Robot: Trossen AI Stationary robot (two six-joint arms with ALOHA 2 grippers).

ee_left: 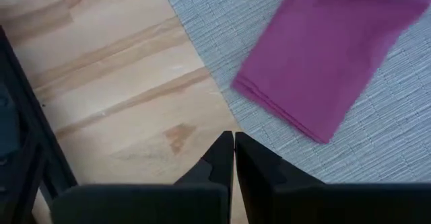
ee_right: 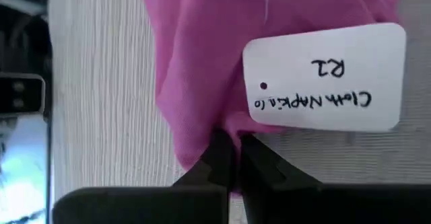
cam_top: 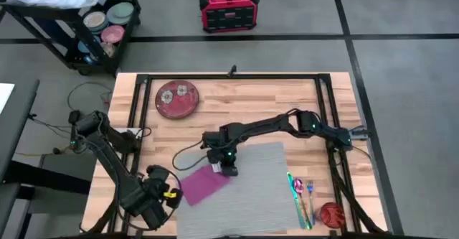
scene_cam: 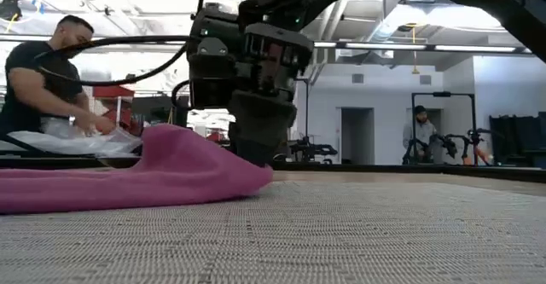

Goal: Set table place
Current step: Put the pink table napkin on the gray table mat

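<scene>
In the high view the right hand (cam_top: 224, 169) stood low at the centre of the frame, over the upper left part of the mat (cam_top: 251, 189), which lay on the table (cam_top: 237, 106) in the lower middle. Its fingers were closed on the upper right corner of the purple napkin (cam_top: 203, 184); the right wrist view showed them pinching the cloth just below a white tag (ee_right: 326, 76). The napkin lay slanted just inside the mat's left edge. The left hand (cam_top: 163, 192) waited at lower left, just beside the napkin, its fingers pressed together on nothing.

The step in hand looked like placing the napkin. The plate (cam_top: 177, 99) sat well apart at upper left, and the cutlery (cam_top: 301, 196) and a red thing (cam_top: 331, 214) lay at lower right, off the mat.

The next move probably called for settling the napkin flat and square, then letting go and lifting clear without dragging the cloth.
</scene>
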